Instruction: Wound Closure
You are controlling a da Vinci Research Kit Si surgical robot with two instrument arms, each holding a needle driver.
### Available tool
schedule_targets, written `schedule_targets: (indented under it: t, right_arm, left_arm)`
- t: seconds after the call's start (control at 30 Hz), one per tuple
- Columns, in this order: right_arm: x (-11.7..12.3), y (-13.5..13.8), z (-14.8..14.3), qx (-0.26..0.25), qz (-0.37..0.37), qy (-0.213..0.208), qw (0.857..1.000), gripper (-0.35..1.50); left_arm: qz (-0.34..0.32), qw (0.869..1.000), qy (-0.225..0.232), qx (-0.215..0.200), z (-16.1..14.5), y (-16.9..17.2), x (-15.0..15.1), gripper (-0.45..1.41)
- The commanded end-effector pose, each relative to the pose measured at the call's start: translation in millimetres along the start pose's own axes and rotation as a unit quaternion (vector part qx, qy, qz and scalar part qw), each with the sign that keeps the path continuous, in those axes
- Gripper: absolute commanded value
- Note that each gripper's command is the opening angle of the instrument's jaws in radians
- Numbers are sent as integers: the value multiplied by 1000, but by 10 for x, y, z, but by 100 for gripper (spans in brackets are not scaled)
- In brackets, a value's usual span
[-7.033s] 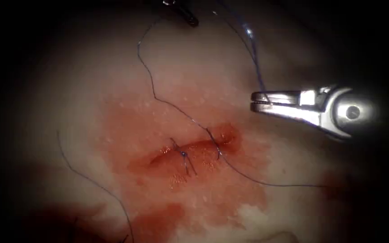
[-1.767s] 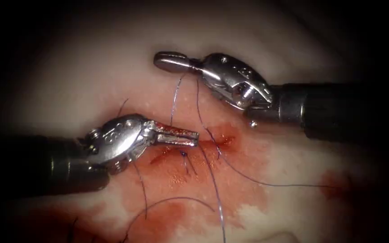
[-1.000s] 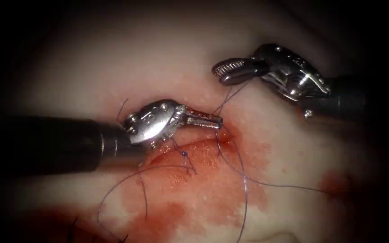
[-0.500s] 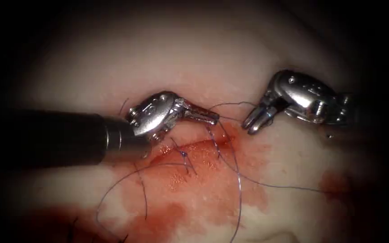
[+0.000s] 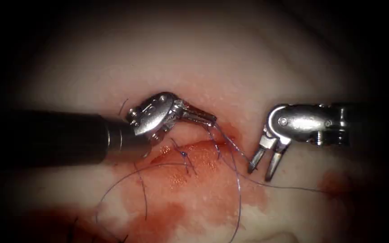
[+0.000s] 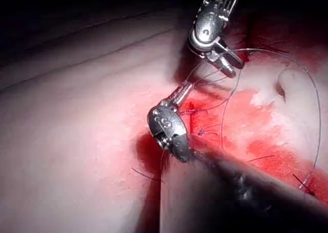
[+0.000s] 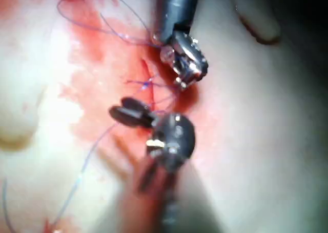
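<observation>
The cut [image 5: 194,150] lies across the tissue [image 5: 203,67], with a knotted stitch [image 5: 183,154] near its middle. My left tool [image 5: 210,119] comes in from the left, just above the cut's right end. Its jaws are shut on the thread [image 5: 238,189], which runs out from the tip in several strands; the same tool [image 6: 182,94] is seen from its wrist. To the right of the cut my right tool [image 5: 260,173] points down with its jaws open. A strand passes by its left jaw, and it holds nothing. The right wrist view also has this tool [image 7: 123,112].
Red fluid [image 5: 158,220] covers the tissue around and below the cut. Loose loops of thread lie below the cut, and one strand [image 5: 302,189] trails off to the right. A short cut thread end [image 5: 123,105] sticks up beside the left tool's wrist.
The right tool has swung down from the upper right to beside the cut's right end, and its jaws now point down and stand wider apart. The left tool has barely moved.
</observation>
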Motion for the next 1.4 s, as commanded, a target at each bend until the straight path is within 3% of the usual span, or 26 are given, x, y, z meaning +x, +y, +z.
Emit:
schedule_targets:
  t: [0.03, 0.2, 0.23, 0.27, 0.6, 0.9, 1.07, 1.2, 1.27, 1.4]
  right_arm:
    - [2, 8, 9, 8, -4, -21, 1000, 27]
    - [-8, 10, 36, 24, 4, -104, 994, 31]
    - [-8, 10, 36, 24, 4, -104, 994, 31]
    - [-12, 14, 40, 15, 5, -143, 990, 29]
    - [-7, 27, 28, -26, 7, -218, 976, 27]
    - [29, 7, -7, -24, 8, -194, 981, 32]
    - [46, -8, -31, -58, -4, -113, 992, 39]
    - [44, -7, -39, -83, 4, -82, 993, 39]
    - [41, -6, -44, -102, 9, -64, 993, 51]
    - [31, -5, -60, -133, 18, -64, 989, 56]
  left_arm:
    - [0, 1000, 0, -1, 3, -3, -6, -45]
    - [-4, 1000, 0, -4, 6, 0, -8, -45]
    - [-4, 1000, 0, -4, 6, 0, -8, -45]
    - [-4, 1000, 0, -6, 6, 1, -8, -45]
    - [-12, 1000, -1, -10, 6, 4, -13, -45]
    - [-13, 1000, -3, -17, 3, 11, -13, -45]
    - [-15, 1000, -5, -18, 5, 21, -18, -45]
    - [-17, 1000, -7, -19, 8, 27, -23, -45]
    - [-19, 1000, -8, -21, 9, 31, -26, -45]
    - [-20, 1000, -8, -21, 10, 41, -27, -45]
